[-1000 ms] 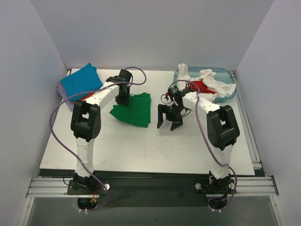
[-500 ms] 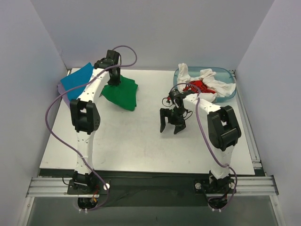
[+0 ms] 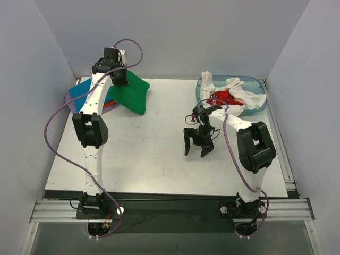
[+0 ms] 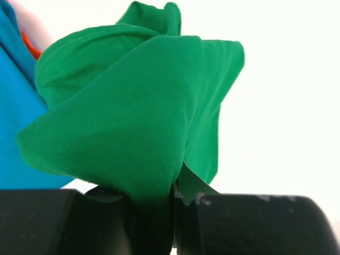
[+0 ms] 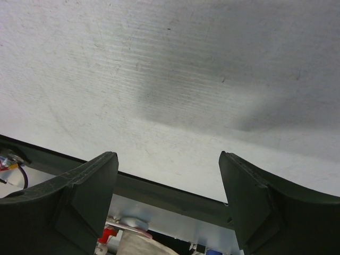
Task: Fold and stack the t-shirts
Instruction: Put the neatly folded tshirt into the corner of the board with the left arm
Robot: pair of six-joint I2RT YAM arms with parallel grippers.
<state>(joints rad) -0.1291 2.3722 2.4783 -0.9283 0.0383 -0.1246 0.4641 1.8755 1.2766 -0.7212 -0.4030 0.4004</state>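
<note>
My left gripper (image 3: 119, 76) is shut on the folded green t-shirt (image 3: 132, 93) and holds it up at the back left, its lower edge hanging over the table. In the left wrist view the green t-shirt (image 4: 133, 111) bunches out from between the shut jaws. Beside it lie a blue t-shirt (image 3: 85, 93), with an orange one (image 3: 109, 104) and a lavender one (image 3: 70, 101) showing under it. The blue t-shirt (image 4: 16, 122) also shows in the left wrist view. My right gripper (image 3: 198, 150) is open and empty, pointing down over the table's middle (image 5: 170, 159). White (image 3: 234, 87) and red (image 3: 223, 98) t-shirts lie in the tub.
A translucent blue plastic tub (image 3: 258, 102) stands at the back right. White walls close the back and both sides. A metal rail (image 3: 170, 210) runs along the table's near edge.
My left gripper has carried the green t-shirt from the table's middle back and left, up to the blue stack. My right gripper has moved slightly nearer, still open.
</note>
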